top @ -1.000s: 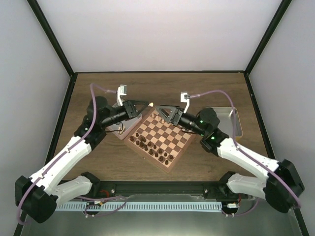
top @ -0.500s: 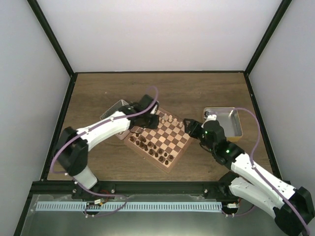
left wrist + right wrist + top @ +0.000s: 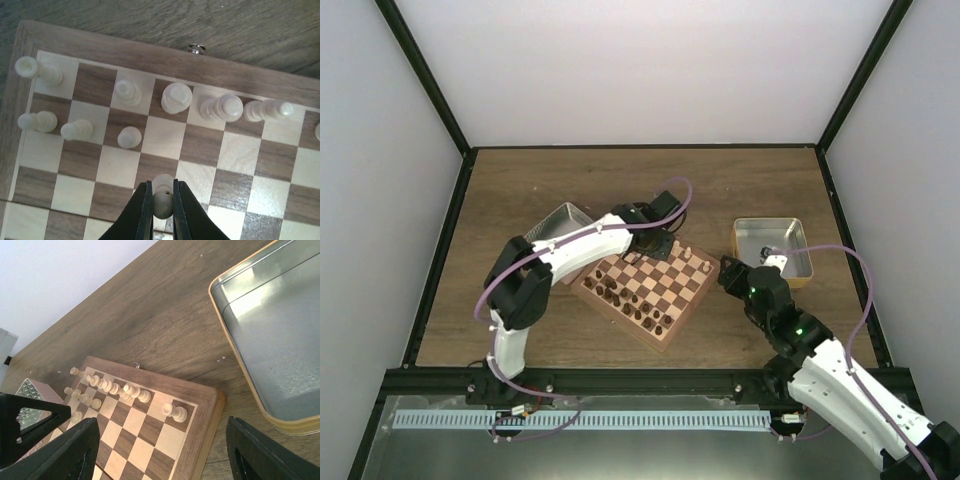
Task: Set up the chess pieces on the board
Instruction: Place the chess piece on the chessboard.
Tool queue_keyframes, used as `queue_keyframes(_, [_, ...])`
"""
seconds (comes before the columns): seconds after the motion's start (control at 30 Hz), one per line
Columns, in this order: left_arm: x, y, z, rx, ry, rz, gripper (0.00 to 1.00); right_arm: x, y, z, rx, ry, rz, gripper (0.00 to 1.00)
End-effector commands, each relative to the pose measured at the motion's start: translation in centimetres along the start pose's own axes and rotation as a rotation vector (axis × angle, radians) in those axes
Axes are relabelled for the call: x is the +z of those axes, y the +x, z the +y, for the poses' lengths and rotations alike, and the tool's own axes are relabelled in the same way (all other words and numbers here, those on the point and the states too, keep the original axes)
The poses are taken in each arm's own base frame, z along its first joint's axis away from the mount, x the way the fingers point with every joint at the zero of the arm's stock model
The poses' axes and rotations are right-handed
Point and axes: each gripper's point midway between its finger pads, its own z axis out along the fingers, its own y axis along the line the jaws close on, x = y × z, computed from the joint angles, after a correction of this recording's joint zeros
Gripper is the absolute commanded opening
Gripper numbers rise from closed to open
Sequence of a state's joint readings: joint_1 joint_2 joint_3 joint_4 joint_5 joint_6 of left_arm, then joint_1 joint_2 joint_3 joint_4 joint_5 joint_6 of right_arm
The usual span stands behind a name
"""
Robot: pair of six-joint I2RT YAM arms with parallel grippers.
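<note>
1. A brown wood desk (image 3: pixel 520 180) sits between white walls (image 3: pixel 620 70). The board (image 3: pixel 688 300) lies in the middle of it, turned like a diamond.
2. The left pincer (image 3: pixel 161 184) is shut tight on one small light piece (image 3: pixel 162 200). It hangs over the board, a few squares short of the far edge.
3. The right pincer (image 3: pixel 162 440) is wide open and holds nothing. It is off the board. A board corner is ahead of it on its left, and a silver tray (image 3: pixel 280 427) is on its right.
4. Done so far: the light pieces (image 3: pixel 176 97) stand just past the left pincer's tips. The row at the far edge has most of its pieces, with at least one bare square. The next row has only three small ones, all ahead of the tips and to their left.
5. The dark pieces (image 3: pixel 625 295) are behind the left pincer, on the near side of the board.
6. Left to do, I think: set the held piece down, likely next to those three. Then fill the rest of that row and the gap at the edge. So the light side looks a bit more than half done.
7. The held piece is long and thin. Its long way seems to run along the fingers, down toward the board, so it looks about upright. I cannot tell for sure which end is its head.
</note>
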State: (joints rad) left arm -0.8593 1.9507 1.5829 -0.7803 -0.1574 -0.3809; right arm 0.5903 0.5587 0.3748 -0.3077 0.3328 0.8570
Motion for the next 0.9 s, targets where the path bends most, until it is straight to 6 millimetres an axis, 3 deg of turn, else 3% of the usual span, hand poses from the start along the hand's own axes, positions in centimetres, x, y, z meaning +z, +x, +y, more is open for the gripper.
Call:
queue_keyframes(0.0, [0.8,-0.7,-0.3,0.033,-0.033,0.011,0.06,-0.4,-0.8,-1.3,0.015,0.053,-0.053,0.71])
queue_keyframes(0.27, [3.1,-1.4,-0.9,0.05,-0.05,0.04,0.08,-0.4,-0.7,-1.4,0.019,0.049,-0.054,0.72])
queue_keyframes(0.5, [4.5,-0.3,-0.6,0.069,-0.078,0.088,0.1,-0.2,-0.3,-1.5,0.034,0.044,-0.048,0.72])
queue_keyframes(0.87, [5.0,-0.5,-0.7,0.071,-0.079,0.076,0.14,0.2,0.2,-1.6,0.033,0.04,-0.034,0.73])
